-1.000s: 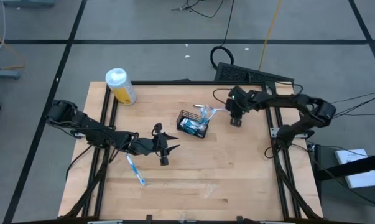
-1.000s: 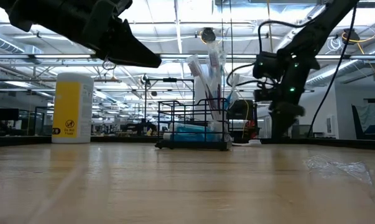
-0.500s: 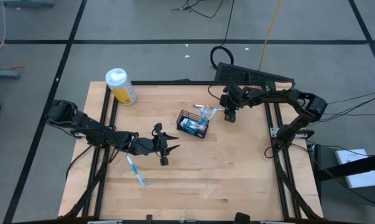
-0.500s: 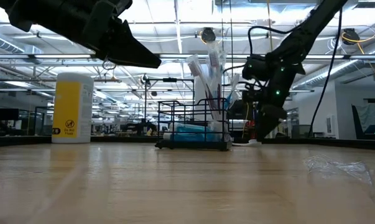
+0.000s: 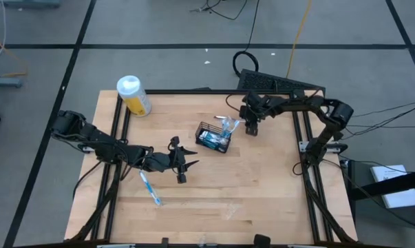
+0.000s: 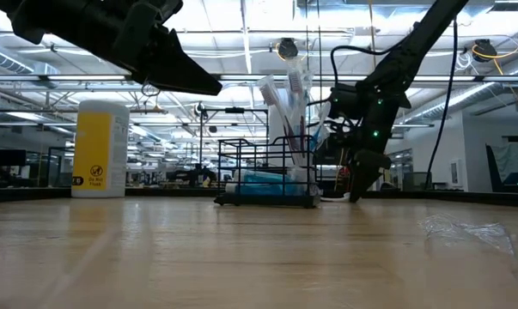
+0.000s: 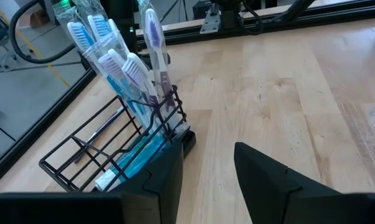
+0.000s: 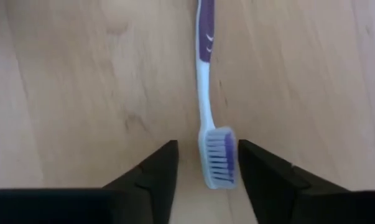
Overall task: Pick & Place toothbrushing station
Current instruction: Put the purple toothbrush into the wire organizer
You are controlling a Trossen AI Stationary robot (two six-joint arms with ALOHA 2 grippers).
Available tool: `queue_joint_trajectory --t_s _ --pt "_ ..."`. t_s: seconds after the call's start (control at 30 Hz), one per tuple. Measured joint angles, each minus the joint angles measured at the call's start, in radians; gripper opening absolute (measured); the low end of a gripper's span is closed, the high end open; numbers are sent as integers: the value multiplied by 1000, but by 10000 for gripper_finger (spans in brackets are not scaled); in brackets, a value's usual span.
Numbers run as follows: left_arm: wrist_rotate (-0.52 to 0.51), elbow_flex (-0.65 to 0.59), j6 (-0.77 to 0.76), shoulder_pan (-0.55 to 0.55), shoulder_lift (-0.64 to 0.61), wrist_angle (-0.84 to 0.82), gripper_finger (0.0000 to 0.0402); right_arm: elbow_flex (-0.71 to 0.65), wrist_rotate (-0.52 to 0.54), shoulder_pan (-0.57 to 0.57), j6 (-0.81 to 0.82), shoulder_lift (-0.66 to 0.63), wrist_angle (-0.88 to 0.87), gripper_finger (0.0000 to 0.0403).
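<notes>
- The right hand is hovering near the bench's back edge, fingers parted around a purple-and-white toothbrush lying flat, bristles sideways.
- The basket is sitting just beside it, toothbrushes leaning upright inside.
- The left hand is waiting open mid-bench.
- A blue toothbrush is lying toward the front-left corner.

The basket sits mid-table, toothbrushes standing in it. Just to its right, the right claw straddles a toothbrush lying flat. The bottle stands back-left; another toothbrush lies front-left, beside the left claw.
</notes>
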Motion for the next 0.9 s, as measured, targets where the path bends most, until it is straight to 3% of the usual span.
queue_joint_trajectory --t_s 0.2,0.27,0.67,0.9 --pt "0 0 1 0 0 0 152 -1 32 35 13 -2 10 36" --pt "0 0 1 0 0 -1 152 0 44 45 13 0 9 15" --pt "0 0 1 0 0 0 152 1 112 55 138 -18 -182 11" --pt "0 0 1 0 0 -5 152 -49 131 78 253 -133 -316 11"
